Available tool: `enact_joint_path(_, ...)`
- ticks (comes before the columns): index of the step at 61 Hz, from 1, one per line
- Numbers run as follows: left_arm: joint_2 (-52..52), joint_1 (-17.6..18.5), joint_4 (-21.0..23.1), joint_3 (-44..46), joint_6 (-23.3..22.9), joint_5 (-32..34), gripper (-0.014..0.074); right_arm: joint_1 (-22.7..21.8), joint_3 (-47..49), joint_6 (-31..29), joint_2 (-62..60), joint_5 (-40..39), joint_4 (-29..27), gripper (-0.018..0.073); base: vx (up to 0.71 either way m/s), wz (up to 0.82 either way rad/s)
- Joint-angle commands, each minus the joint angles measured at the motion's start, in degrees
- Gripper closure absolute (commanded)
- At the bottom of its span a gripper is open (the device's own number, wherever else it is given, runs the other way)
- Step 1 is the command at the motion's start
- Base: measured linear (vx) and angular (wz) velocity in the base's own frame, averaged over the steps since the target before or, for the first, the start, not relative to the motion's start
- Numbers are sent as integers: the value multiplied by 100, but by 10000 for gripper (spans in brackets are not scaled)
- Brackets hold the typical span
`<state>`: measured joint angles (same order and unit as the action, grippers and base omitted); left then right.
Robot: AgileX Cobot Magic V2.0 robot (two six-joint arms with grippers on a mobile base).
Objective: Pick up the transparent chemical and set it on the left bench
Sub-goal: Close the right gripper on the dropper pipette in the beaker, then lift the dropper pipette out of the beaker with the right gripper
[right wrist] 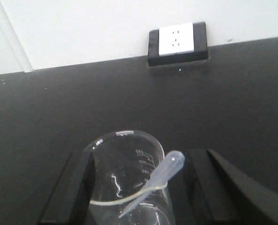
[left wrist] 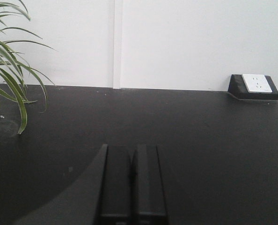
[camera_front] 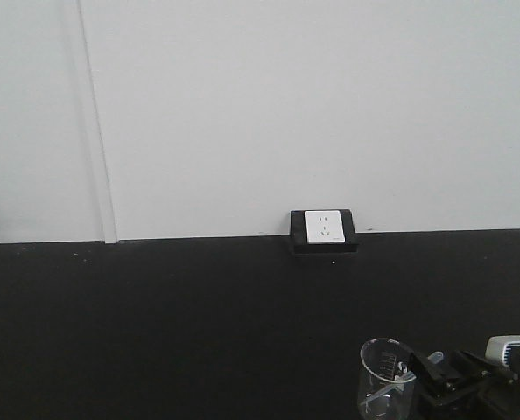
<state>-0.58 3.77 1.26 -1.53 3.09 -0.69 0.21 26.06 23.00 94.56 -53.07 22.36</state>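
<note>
The transparent chemical [right wrist: 164,171] is a clear dropper pipette leaning in a small glass beaker [right wrist: 125,178], bulb end up over the rim. My right gripper [right wrist: 139,157] is open, its black fingers either side of the beaker; the left finger lies against the glass and a narrow gap shows at the right finger. From the front, the beaker [camera_front: 384,376] stands at the bottom right, just left of the right gripper [camera_front: 431,372]. My left gripper [left wrist: 131,150] is shut and empty over the black countertop [left wrist: 200,140]. The left bench is out of view.
A white socket box [camera_front: 323,227] in a black housing sits where the black countertop [camera_front: 155,324] meets the white wall. A potted plant [left wrist: 8,70] with long green leaves stands at the left in the left wrist view.
</note>
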Motion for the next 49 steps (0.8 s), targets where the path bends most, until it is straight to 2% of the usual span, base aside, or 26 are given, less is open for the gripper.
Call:
enact_joint_path(1,-110,10,4,-93,-45,449,600,-31,146,-30,95,-799,-151,102,0,0)
enact_joint_path(8,-110,10,4,-93,-45,449,600,-31,146,-39,335,-1238,-175,102,0,0)
enact_joint_path(21,-110,10,4,-93,-45,449,600,-31,146,-108,679,-1510,-580,104,0,0)
enact_joint_path(28,-110,10,4,-93,-45,449,600,-31,188,-216,846,-1701,-706,135,0,0)
enact_joint_path(41,-110,10,4,-93,-45,449,600,-31,547,-137,988,-1754,-178,192,0,0)
enact_joint_path(49,-110,10,4,-93,-45,449,600,-31,660,-49,988,-1412,-169,203,0,0)
